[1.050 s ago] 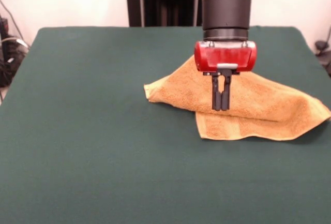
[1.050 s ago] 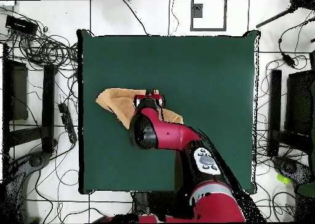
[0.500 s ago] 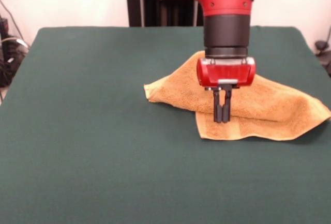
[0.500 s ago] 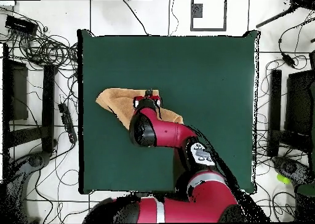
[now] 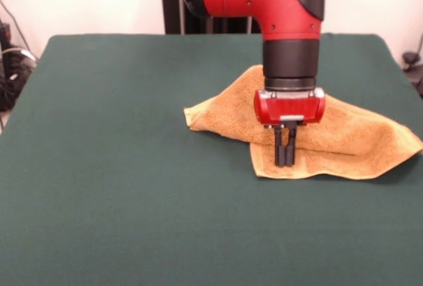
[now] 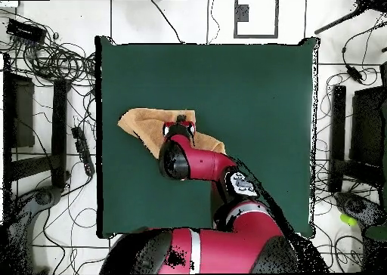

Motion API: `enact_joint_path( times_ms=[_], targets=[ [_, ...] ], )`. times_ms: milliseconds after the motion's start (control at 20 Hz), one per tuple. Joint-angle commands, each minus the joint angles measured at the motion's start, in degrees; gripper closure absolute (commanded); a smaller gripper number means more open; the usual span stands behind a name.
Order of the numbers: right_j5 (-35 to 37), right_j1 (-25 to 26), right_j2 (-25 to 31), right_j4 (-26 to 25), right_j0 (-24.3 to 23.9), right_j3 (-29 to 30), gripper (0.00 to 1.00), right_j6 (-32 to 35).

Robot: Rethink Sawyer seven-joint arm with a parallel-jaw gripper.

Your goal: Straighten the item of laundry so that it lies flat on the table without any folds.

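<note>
Desk (image 5: 99, 167): dark green, broad, bare on its left half in the front view.
Towel (image 5: 350, 134): orange-tan terry, lying right of centre, folded over itself, a lower layer showing along the near edge.
Claw (image 5: 284, 160): clenched, fingers pressed together, pointing down at a tilt over the towel's near fold; whether it touches the cloth is unclear.
Arm (image 6: 204, 162): red and black, reaching over the towel.

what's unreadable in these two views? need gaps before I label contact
- Front view: the gripper fingers look closed, but whether they pinch the towel or just hang in front of it can't be told.
- Overhead view: the arm covers the towel's middle, so its fold lines are hidden there.
- Front view: the layer under the folded-over flap is partly hidden by the flap.
</note>
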Motion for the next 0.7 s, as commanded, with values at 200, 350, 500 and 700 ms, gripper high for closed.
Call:
enact_joint_path(
  times_ms=[200, 350, 500, 700],
  targets=[
    [7.1, 5.0, 0.7, 2.2, 2.5, -5.4, 1.0, 7.1],
    [9.1, 6.4, -1.4, 3.6, 3.6, -6.1, 1.0, 6.8],
    [9.8, 8.5, -3.2, 3.9, 4.3, -7.6, 1.0, 6.1],
    [10.8, 11.0, -4.1, 3.7, 4.0, -9.7, 1.0, 5.6]
  ],
)
